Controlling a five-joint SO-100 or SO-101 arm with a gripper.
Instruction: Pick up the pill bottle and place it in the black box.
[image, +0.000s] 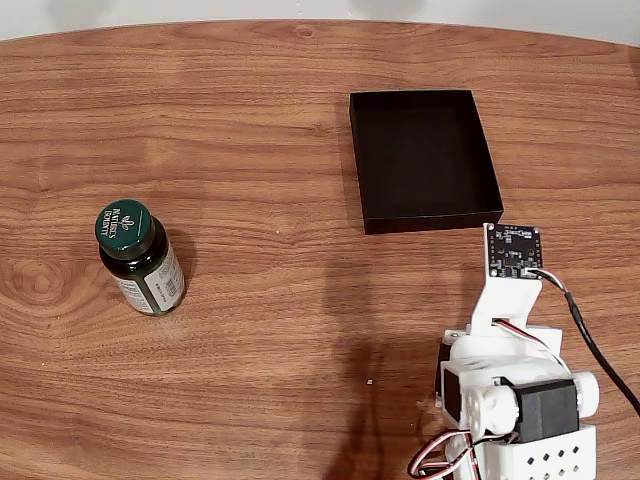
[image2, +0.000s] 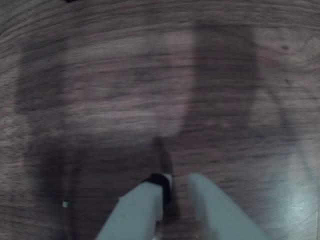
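In the fixed view we see the pill bottle (image: 141, 259) standing upright on the wooden bench (image: 260, 120), far to the left, its green cap printed in white and its pale label facing the camera. The black box (image: 424, 159) lies well apart from it, toward the upper right, with nothing inside. The white arm (image: 515, 385) sits at the lower right, just below the box. In the wrist view the jaws (image2: 177, 182) hang over bare wood grain, parted by a narrow gap, and we see nothing held between them.
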